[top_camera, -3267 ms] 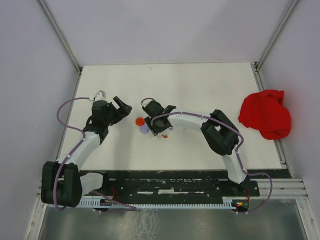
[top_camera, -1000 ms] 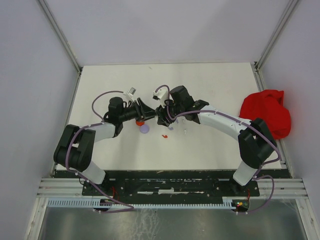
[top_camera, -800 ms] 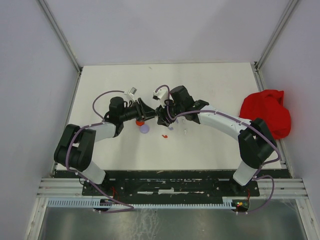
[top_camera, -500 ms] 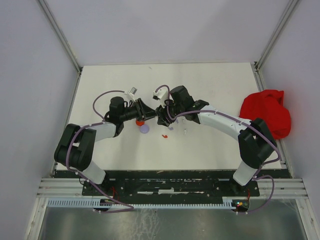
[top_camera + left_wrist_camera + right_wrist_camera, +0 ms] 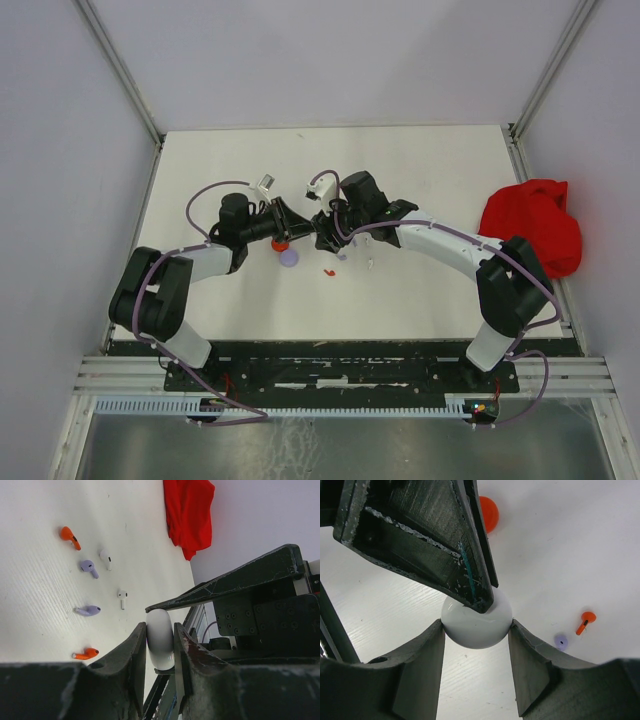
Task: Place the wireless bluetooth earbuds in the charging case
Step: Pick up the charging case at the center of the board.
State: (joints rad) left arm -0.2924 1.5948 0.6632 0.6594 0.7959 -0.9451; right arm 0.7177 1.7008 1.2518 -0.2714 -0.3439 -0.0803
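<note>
Red cloth point(image 5: 530, 228) at the counter's point(image 5: 420, 170) right edge. Both left jaws and right jaws clamp the case point(image 5: 160, 640); earbuds point(image 5: 88, 567) lie apart

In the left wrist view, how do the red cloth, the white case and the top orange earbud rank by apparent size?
1. red cloth
2. white case, enlarged by nearness to the camera
3. top orange earbud

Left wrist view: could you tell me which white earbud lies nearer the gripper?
The lone white earbud, lower in frame; the other white earbud lies beside a purple earbud.
</note>
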